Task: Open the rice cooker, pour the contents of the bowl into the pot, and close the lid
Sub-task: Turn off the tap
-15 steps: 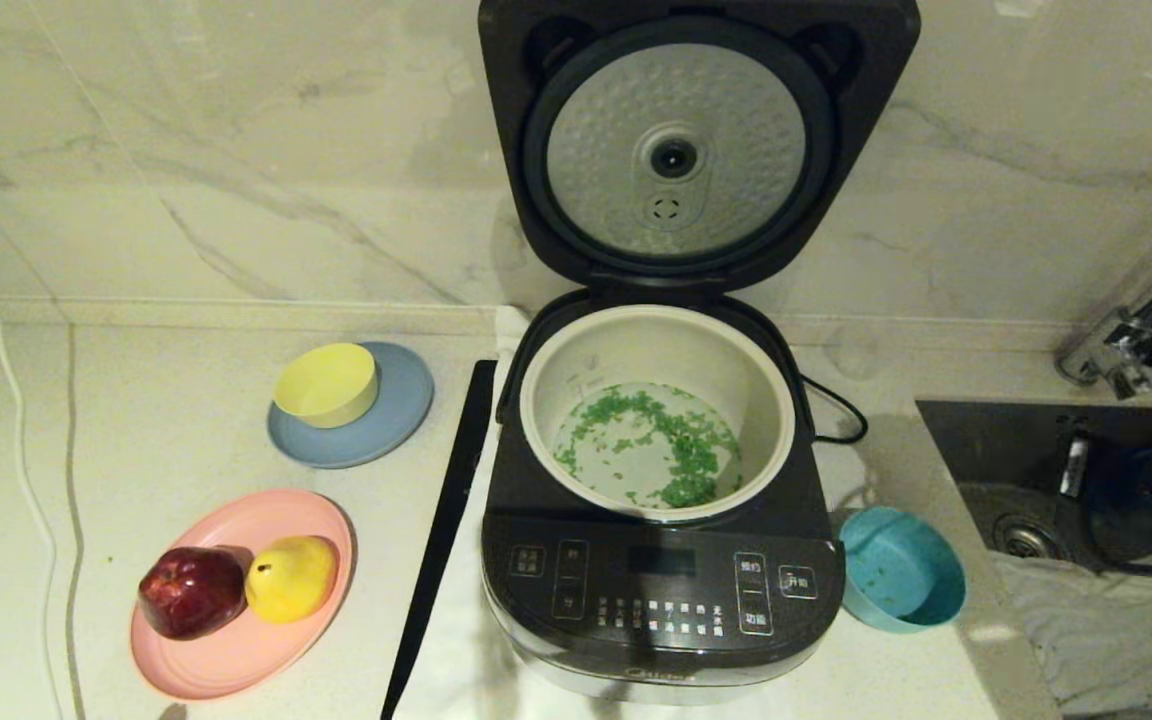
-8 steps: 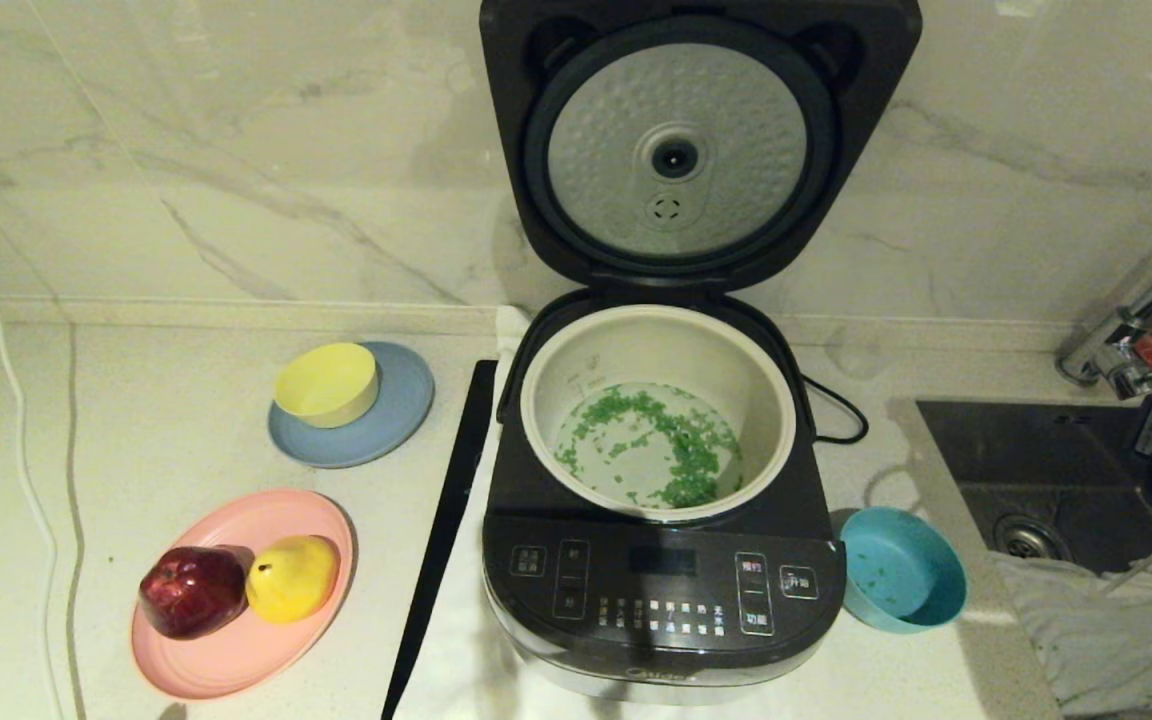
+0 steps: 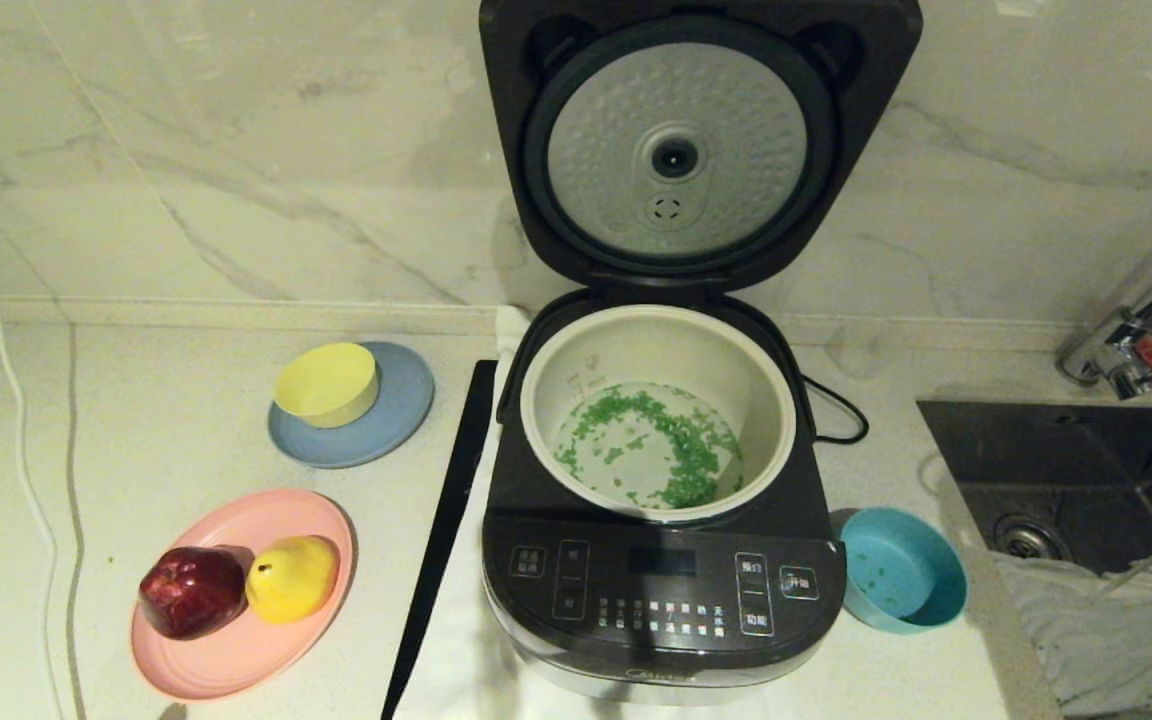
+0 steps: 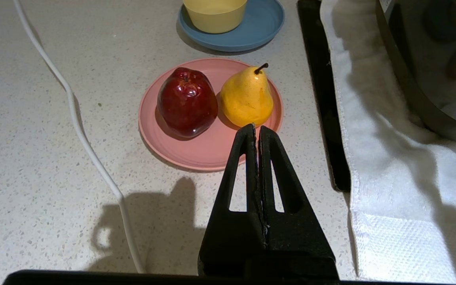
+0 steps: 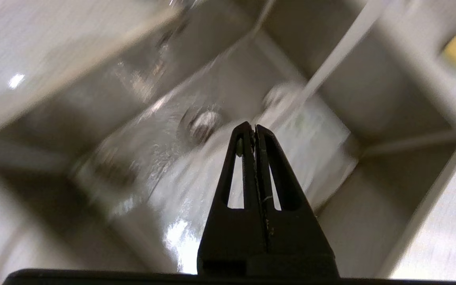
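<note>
Lid [image 3: 676, 150] stands upright behind pot [image 3: 658, 330], hinge at rear; green contents [image 3: 671, 445] in pot; teal bowl [image 3: 901, 570] on bench, right of rice cooker [image 3: 661, 590]; your right tool [image 5: 255, 127], tips together, over sink [image 5: 251, 79], nearer lid; left tool [image 4: 256, 127] together, near pear [image 4: 247, 97].

The left tool [image 4: 256, 127] is closed tight above the worktop [image 4: 34, 158], near a pink plate [image 4: 196, 156] holding a red apple [image 4: 187, 102] and a yellow pear [image 4: 247, 99]

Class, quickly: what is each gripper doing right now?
Left gripper: jaws closed, holding nothing.
Right gripper: jaws closed, holding nothing.
</note>
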{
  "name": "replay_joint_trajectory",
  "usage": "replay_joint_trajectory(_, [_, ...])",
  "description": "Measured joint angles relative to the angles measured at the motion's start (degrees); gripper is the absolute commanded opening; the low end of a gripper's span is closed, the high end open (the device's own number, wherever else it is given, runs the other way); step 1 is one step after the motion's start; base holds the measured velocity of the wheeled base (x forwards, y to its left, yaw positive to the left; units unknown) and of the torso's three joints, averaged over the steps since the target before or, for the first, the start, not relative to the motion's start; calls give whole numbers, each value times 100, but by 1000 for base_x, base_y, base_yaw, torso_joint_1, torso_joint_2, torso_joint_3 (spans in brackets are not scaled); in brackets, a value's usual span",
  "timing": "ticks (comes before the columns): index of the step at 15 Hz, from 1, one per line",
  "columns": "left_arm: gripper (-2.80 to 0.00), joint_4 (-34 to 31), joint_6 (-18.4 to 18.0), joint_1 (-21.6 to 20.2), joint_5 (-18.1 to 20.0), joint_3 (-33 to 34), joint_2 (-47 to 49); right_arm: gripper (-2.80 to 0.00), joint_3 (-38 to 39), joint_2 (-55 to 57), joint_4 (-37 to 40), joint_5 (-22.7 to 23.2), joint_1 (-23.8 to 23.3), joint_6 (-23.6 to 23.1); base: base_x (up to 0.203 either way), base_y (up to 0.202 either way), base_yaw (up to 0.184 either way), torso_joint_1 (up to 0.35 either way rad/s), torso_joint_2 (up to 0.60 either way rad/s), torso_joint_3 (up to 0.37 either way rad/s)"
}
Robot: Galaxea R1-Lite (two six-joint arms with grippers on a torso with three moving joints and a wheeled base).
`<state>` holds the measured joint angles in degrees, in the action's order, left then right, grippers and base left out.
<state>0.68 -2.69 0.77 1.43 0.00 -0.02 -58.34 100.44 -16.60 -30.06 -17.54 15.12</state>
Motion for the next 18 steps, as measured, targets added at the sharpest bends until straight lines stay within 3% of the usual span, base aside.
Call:
replay_joint_trajectory(5, [-280,-1,0,2,2,0,0,-280,-104,897,-1534,-26,-398,-572,0,0,0,0,0,0])
replay_joint_trajectory(18, [-280,-2,0,2,5,0,0,-280,-1610,2378,-1996,-182,-272,-742,0,0,0,0,0,0])
